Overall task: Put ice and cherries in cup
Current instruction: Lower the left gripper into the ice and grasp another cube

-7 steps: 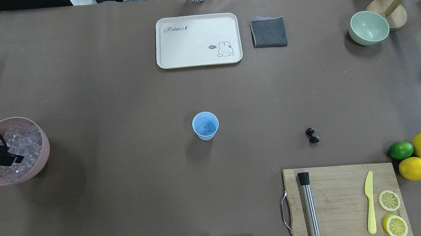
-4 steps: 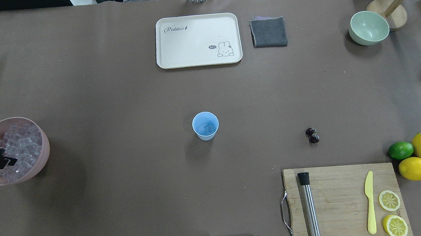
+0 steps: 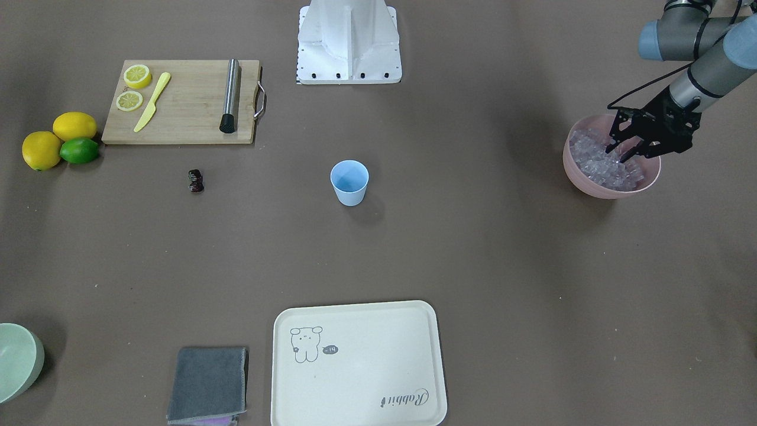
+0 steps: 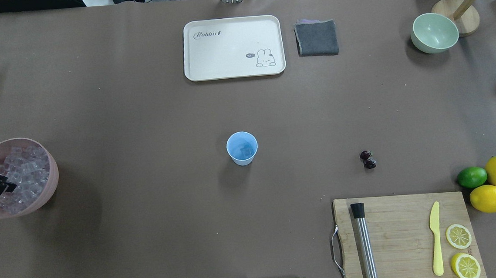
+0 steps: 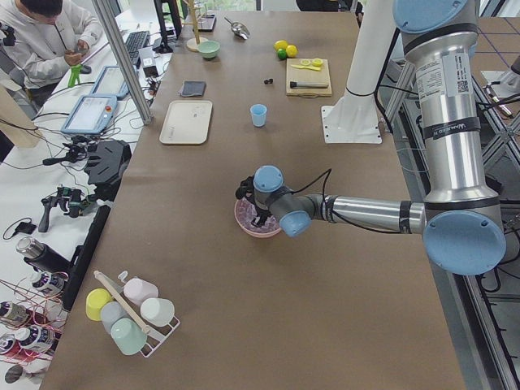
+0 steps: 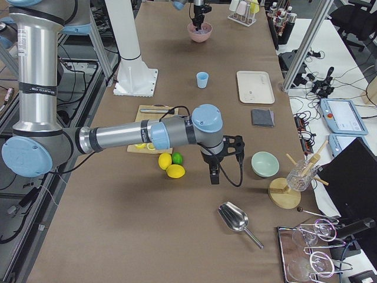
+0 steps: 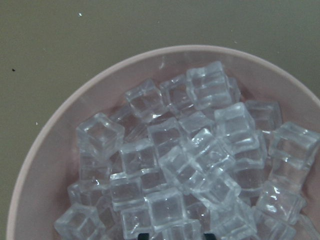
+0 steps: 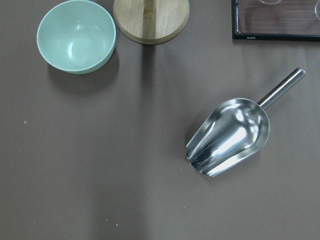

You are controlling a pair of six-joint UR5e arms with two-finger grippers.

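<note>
Over the pink bowl (image 3: pixel 591 186) at the tabletop's (image 3: pixel 473 248) left end, the left gripper (image 3: pixel 617 155) hangs spread above the ice (image 7: pixel 190 150); slick cubes could squirt out when pinched. The cup (image 3: pixel 349 184) stands mid-tabletop, cherries (image 3: pixel 196 180) well apart from it.

Seen from overhead, open bench runs from the pink bowl (image 4: pixel 53 178) at 9 o'clock to the cup (image 4: pixel 242 148). Round the cup: tray (image 4: pixel 224 53) at 12, cloth (image 4: pixel 316 38) at 1, cherries (image 4: pixel 367 160) at 3, cutting board (image 4: pixel 398 233) at 4, all well apart. Left end effector (image 3: pixel 619 152) hangs low over the bowl's ice (image 4: pixel 25 172).
</note>
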